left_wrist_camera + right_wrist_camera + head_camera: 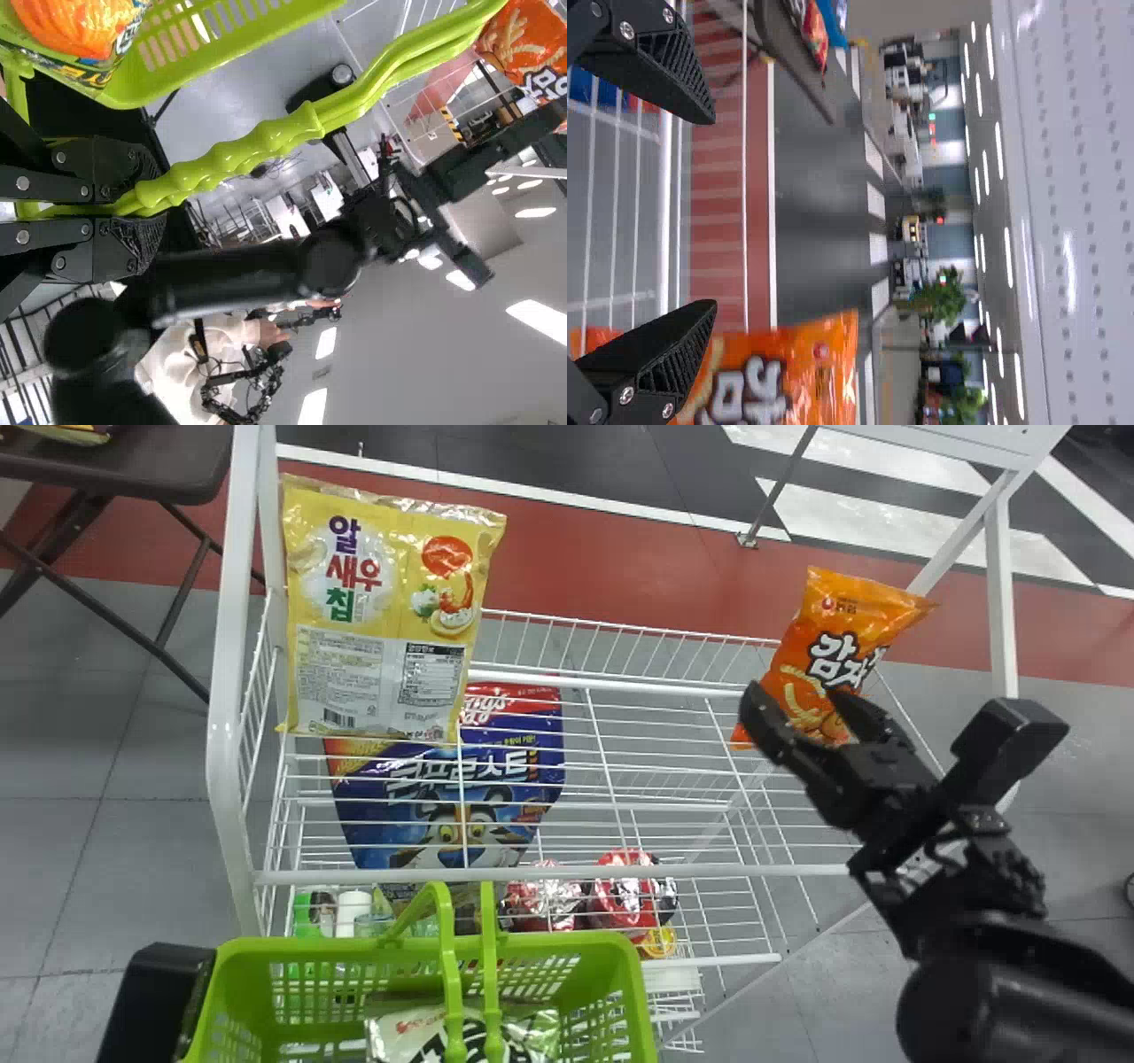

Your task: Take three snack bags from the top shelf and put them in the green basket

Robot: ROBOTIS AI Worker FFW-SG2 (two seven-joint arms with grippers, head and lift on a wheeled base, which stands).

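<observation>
- Nearest first: the green basket (585, 942) sits at the bottom of the frame, with the left gripper (155, 204) clamped on its handle (266, 142). Keep that grip steady while the other arm works. At least one packet (403, 1036) is in there; can't tell if there's a second.
- The right gripper (710, 211) is over the right half of the frame, fingers wide apart, nothing clamped.
- Just beyond, the orange bag (811, 660) leans on the top shelf (620, 872), upper right. I'd say that's the one to grab now. From the wrist cam, most of the bag sits off to one side of the gap, so I'd shift further right in the frame, get one finger each side, then squeeze gently. Close too early and it may just topple (chip bags love doing that). Lift clear of the wires before swinging to the basket.
- The yellow bag (399, 558) stands upper left on that shelf, well apart.
- Labels: purple, red and green lettering on the yellow one, plus small-print panels and a barcode; chunky black-edged white lettering on the orange one.
- Lower down behind the wires, a blue bag (487, 819) has bold print and a cartoon tiger.
- Farthest, upper left corner: a brown table (159, 460).
</observation>
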